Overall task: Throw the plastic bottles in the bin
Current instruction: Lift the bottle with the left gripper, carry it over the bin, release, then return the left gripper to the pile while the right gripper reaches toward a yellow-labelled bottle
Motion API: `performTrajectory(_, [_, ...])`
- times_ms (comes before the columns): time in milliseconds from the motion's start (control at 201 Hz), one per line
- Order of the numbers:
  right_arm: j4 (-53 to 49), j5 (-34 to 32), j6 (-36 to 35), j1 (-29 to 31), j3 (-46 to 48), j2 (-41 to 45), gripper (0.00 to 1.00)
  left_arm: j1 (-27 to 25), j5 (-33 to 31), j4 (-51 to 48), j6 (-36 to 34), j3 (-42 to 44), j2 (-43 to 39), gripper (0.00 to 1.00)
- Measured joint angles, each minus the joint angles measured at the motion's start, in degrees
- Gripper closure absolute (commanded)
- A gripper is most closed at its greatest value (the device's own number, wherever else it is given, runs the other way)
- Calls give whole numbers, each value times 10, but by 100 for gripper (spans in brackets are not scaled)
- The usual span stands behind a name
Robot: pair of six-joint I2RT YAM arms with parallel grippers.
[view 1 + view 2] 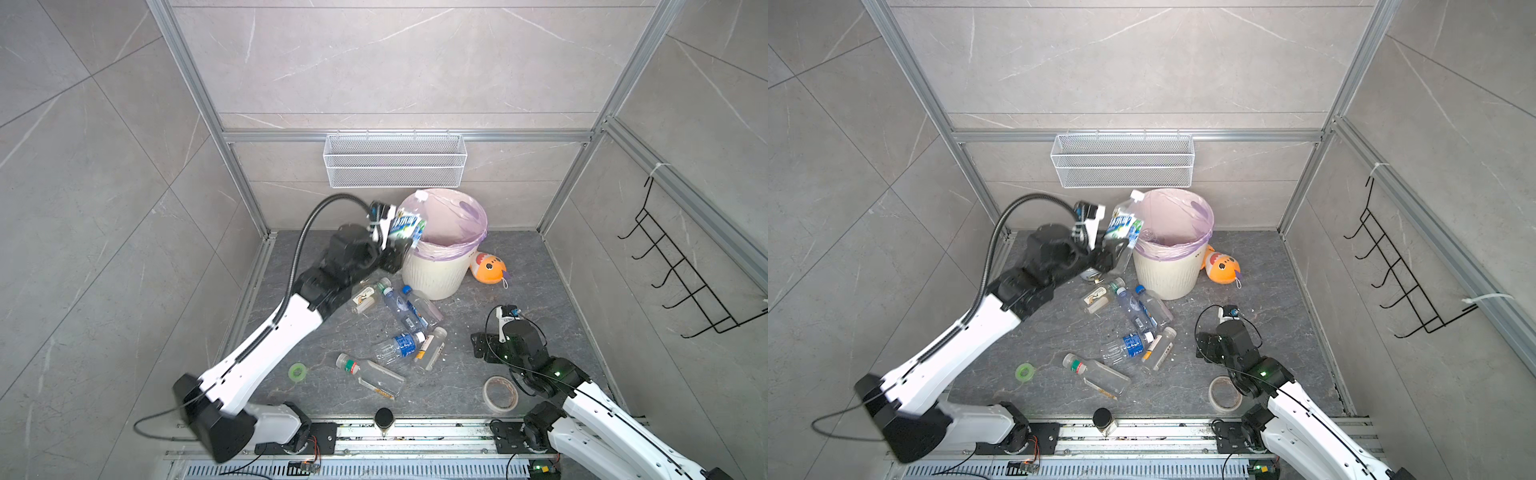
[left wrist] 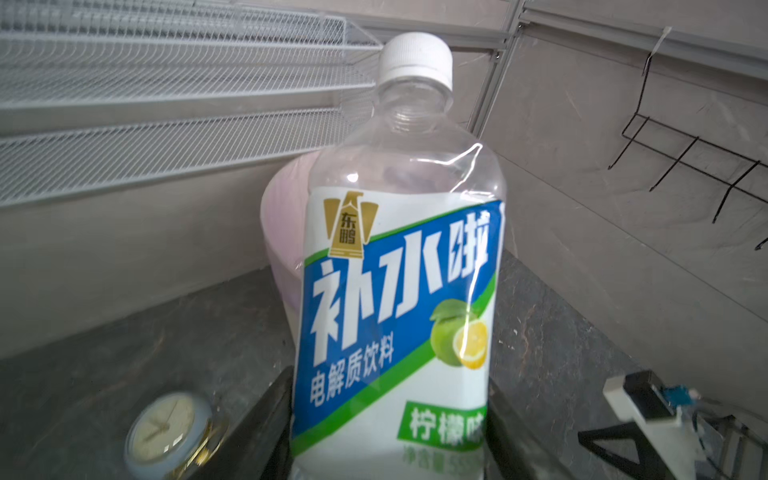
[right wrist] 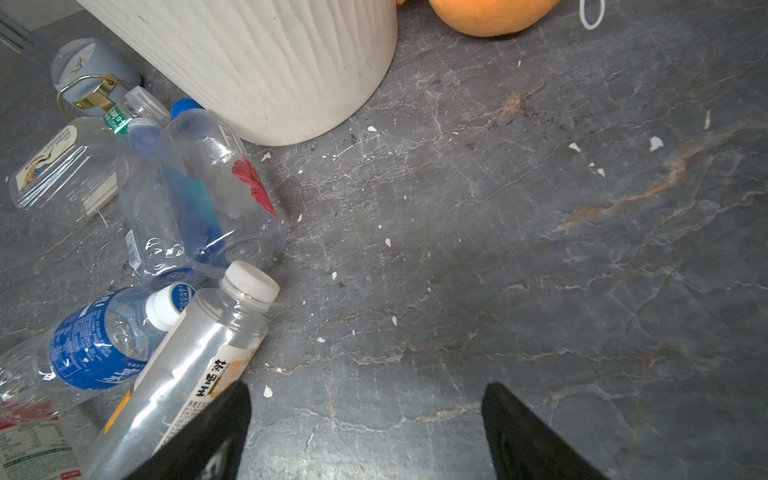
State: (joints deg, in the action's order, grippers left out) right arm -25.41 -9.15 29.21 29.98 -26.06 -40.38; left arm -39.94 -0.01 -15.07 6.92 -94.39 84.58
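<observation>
Held bottle (image 2: 399, 270): clear, with a white cap and a blue, green and white label. It is raised at the left side of the rim of the bin (image 1: 432, 274), cap uppermost and leaning toward the opening. I cannot tell whether it touches the rim.
Left pincer (image 1: 397, 249): clamped on the lower part of the held bottle. My left wrist view shows a black finger on each side of it.
Right pincer (image 3: 365, 415): jaws spread wide with nothing between them, low over bare bench right of the middle. It is just beside the yellow-label bottle (image 3: 187, 374).
Bin: cream and ribbed, lined with a pale pink bag, standing near the middle of the bench's back edge.
Loose bottles: I count six lying on their sides in front of the bin, left of centre.
- Nearest the bin are the green-capped bottle (image 1: 368, 297), the blue-tinted bottle (image 1: 398, 307) and the red-flower bottle (image 1: 426, 309), close together.
- The blue-label bottle (image 1: 397, 347) has its cap against the yellow-label bottle.
- The square bottle (image 1: 374, 374) lies nearest the front edge.
Clutter:
- A grey clock (image 3: 89, 70) sits near the bin's foot on the left.
- An orange plush toy (image 1: 488, 268) is against the bin's right side.
- A green tape roll (image 1: 297, 371) lies toward the front left.
- A beige tape roll (image 1: 500, 393) lies toward the front right.
- A black-lidded jar (image 1: 383, 417) stands at the front edge.
</observation>
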Motion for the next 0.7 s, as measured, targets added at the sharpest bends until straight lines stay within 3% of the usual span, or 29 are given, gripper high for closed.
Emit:
performTrajectory(50, [0, 0, 0, 0, 0, 0, 11, 0, 14, -15, -11, -121, 78, 45])
performTrajectory(110, [0, 0, 0, 0, 0, 0, 10, 1, 26, -38, -20, -274, 169, 20])
performTrajectory(134, [0, 0, 0, 0, 0, 0, 9, 1, 30, -55, -24, -339, 206, 2])
performTrajectory(199, [0, 0, 4, 0, 1, 4, 6, 2, 31, -97, -30, -494, 296, 0])
performTrajectory(274, [0, -2, 8, 0, 2, 11, 4, 6, 27, -136, -31, -565, 341, 0])
performTrajectory(339, [0, -3, 9, 0, 2, 15, 3, 11, 19, -150, -31, -536, 335, 0])
performTrajectory(493, [0, -2, 9, 0, 3, 14, 3, 27, 2, -122, -29, -315, 244, 0])
performTrajectory(697, [0, -2, 8, 0, 3, 15, 3, 33, -15, -76, -26, -127, 126, 0])
